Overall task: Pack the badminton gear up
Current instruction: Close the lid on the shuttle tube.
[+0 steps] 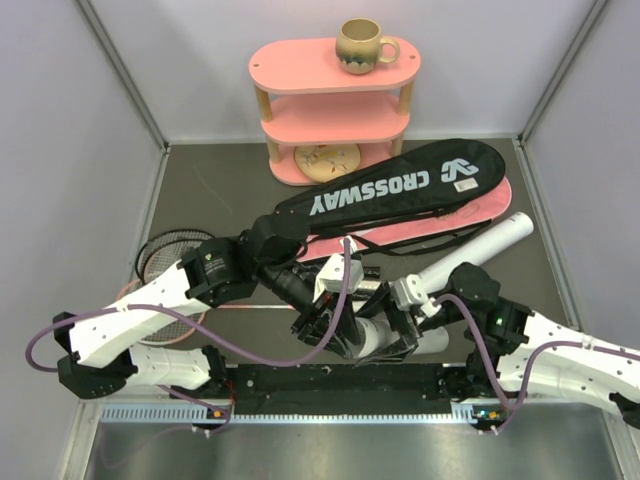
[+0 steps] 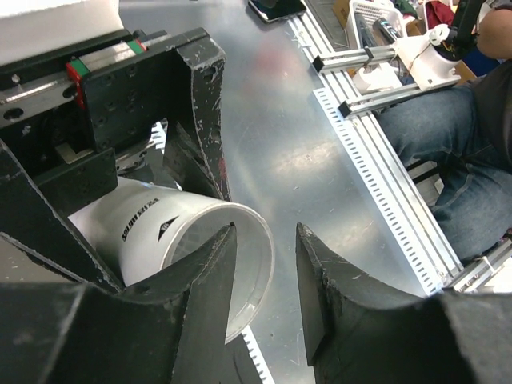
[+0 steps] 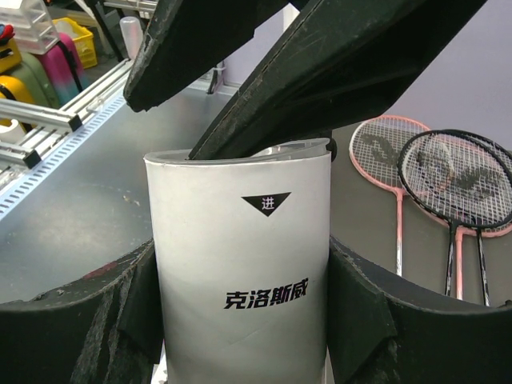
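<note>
My right gripper [image 3: 242,258] is shut on a white tube [image 3: 240,272] with black print, its open mouth turned toward my left gripper [image 2: 266,240]. The left fingers [image 3: 320,64] stand open at that mouth [image 2: 240,264], one tip across the rim, with nothing between them. From above, both grippers [image 1: 335,335] [image 1: 395,330] meet over the table's near middle around the tube [image 1: 368,335]. A second white tube [image 1: 480,250] lies to the right. The black CROSSWAY bag [image 1: 400,185] lies on the pink bag [image 1: 470,215]. The pink racket [image 3: 396,152] and black racket [image 3: 456,176] lie at the left [image 1: 170,255].
A pink three-tier shelf [image 1: 335,110] stands at the back with a beige mug [image 1: 362,45] on top and a round plate [image 1: 327,158] on its lowest tier. A slotted metal rail [image 1: 330,410] runs along the near edge. Grey walls close in both sides.
</note>
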Robot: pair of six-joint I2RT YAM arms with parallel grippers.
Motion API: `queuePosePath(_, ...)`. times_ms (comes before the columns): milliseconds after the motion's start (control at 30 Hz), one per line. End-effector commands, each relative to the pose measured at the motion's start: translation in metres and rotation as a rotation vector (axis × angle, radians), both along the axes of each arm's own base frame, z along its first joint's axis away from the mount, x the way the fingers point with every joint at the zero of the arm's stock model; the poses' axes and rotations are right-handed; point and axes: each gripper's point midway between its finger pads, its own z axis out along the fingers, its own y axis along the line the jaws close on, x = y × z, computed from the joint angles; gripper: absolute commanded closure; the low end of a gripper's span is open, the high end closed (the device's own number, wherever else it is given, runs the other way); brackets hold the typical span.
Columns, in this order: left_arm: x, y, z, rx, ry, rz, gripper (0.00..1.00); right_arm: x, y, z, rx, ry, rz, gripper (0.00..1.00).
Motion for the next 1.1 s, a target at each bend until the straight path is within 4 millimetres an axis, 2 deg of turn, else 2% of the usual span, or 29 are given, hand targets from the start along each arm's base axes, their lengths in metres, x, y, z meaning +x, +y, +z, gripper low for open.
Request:
queuePosePath(0,0.056,-0.029,-0.060,0.131,-0.108,0.198,0.56,-0.011,-0.018,0.131,0.426,-0.150,0.006,1.00)
queuePosePath(100,0.053,-0.032,-0.066,0.108,-0.089,0.187,0.56,-0.009,-0.023,0.142,0.479,-0.164,-0.020,1.00)
queuePosePath(233,0.049,-0.033,-0.086,0.108,-0.036,0.163,0.57,-0.013,-0.030,0.157,0.545,-0.175,-0.018,1.00)
queuePosePath(267,0.052,-0.034,-0.085,0.099,-0.042,0.173,0.57,-0.013,-0.031,0.162,0.548,-0.176,-0.019,1.00)
queuePosePath(333,0.059,-0.030,-0.073,0.066,-0.067,0.204,0.54,-0.004,-0.023,0.151,0.478,-0.163,-0.059,1.00)
queuePosePath(367,0.070,-0.028,-0.066,0.054,-0.085,0.254,0.53,0.001,-0.020,0.142,0.445,-0.152,-0.082,1.00)
queuePosePath(433,0.084,-0.024,-0.034,-0.027,-0.139,0.360,0.50,0.018,-0.012,0.112,0.342,-0.148,-0.166,1.00)
queuePosePath(467,0.093,-0.022,-0.020,-0.058,-0.172,0.425,0.49,0.028,-0.008,0.090,0.278,-0.137,-0.207,1.00)
queuePosePath(500,0.095,-0.014,0.004,-0.122,-0.196,0.472,0.48,0.045,-0.005,0.063,0.179,-0.121,-0.293,1.00)
queuePosePath(533,0.098,-0.008,0.027,-0.175,-0.196,0.526,0.47,0.052,-0.007,0.052,0.149,-0.112,-0.341,1.00)
queuePosePath(567,0.095,0.008,0.054,-0.257,-0.204,0.584,0.43,0.064,-0.007,0.026,0.091,-0.090,-0.402,1.00)
queuePosePath(600,0.110,0.018,0.076,-0.328,-0.231,0.706,0.33,0.087,-0.013,0.010,0.046,-0.052,-0.542,1.00)
queuePosePath(633,0.117,0.030,0.090,-0.379,-0.234,0.785,0.25,0.098,-0.019,-0.005,0.014,-0.032,-0.614,1.00)
queuePosePath(667,0.112,0.052,0.110,-0.458,-0.242,0.831,0.24,0.108,-0.025,-0.012,-0.004,0.010,-0.688,1.00)
queuePosePath(700,0.121,0.063,0.118,-0.489,-0.251,0.914,0.23,0.133,-0.039,-0.016,-0.013,0.040,-0.852,1.00)
queuePosePath(767,0.123,0.081,0.124,-0.516,-0.250,0.983,0.22,0.165,-0.068,-0.022,-0.044,0.130,-1.104,1.00)
queuePosePath(800,0.135,0.089,0.121,-0.495,-0.251,1.063,0.20,0.181,-0.084,-0.023,-0.059,0.148,-1.210,1.00)
queuePosePath(867,0.153,0.096,0.098,-0.385,-0.243,1.175,0.19,0.208,-0.124,-0.024,-0.114,0.219,-1.467,1.00)
queuePosePath(900,0.167,0.101,0.086,-0.329,-0.245,1.261,0.19,0.230,-0.159,-0.028,-0.142,0.257,-1.628,1.00)
queuePosePath(933,0.174,0.105,0.068,-0.253,-0.246,1.306,0.18,0.237,-0.179,-0.023,-0.179,0.294,-1.695,1.00)
queuePosePath(967,0.183,0.100,0.050,-0.185,-0.228,1.336,0.17,0.247,-0.185,-0.033,-0.217,0.359,-1.718,1.00)
queuePosePath(1000,0.189,0.097,0.027,-0.111,-0.219,1.353,0.17,0.258,-0.203,-0.037,-0.227,0.398,-1.777,1.00)
queuePosePath(1033,0.201,0.094,0.004,-0.031,-0.205,1.387,0.16,0.273,-0.241,-0.040,-0.220,0.455,-1.900,1.00)
queuePosePath(1067,0.205,0.090,-0.015,0.026,-0.147,1.407,0.14,0.277,-0.254,-0.050,-0.240,0.538,-1.917,1.00)
